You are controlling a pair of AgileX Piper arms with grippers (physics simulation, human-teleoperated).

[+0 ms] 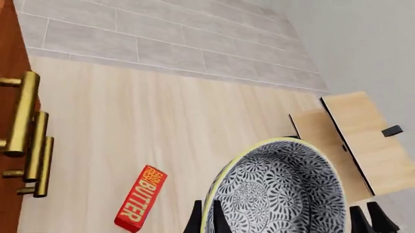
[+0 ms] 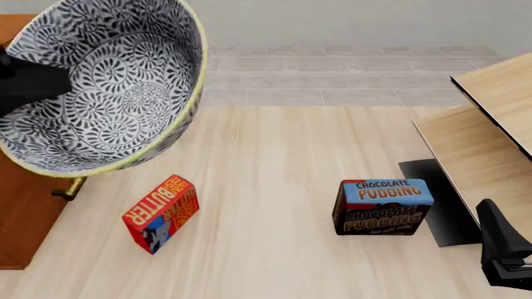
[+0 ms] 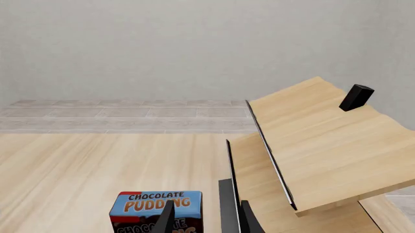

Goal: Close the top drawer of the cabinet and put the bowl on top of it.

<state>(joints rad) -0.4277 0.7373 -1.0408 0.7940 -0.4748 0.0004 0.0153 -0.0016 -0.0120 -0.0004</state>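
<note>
As the bowl fills the near left of the front view, only a black wedge of the left arm shows against it, so the left jaws [image 1: 288, 221] must be read from the left wrist view. There, dark fingertips [image 1: 194, 218] stand at either side of the bowl's lower part, one pair at its rim and one pair past its far side, with the bowl tilted between them. The jaws are clamped on the bowl, though the contact itself is cut off by the picture's edge. The bowl is held up in the air, its patterned inside facing the front camera, above the desk.

Beyond these jaws lies the butter box [image 2: 161, 213] on the desk [image 2: 275, 162], well apart from them. The cabinet shows only as a reddish-brown strip, and its brass bar handles [image 1: 23, 114] line up one behind another, so I cannot tell which drawer is which or whether the top one is shut.

The right jaws [image 3: 207, 216] stand apart, holding nothing. Just before one fingertip stands the chocolate pudding box [image 3: 159, 208], partly cut off. Beside the other rises the edge of a pale wooden stand [image 3: 311, 145] with a tilted top. A small black block [image 3: 356, 97] sits on it, farther away.
</note>
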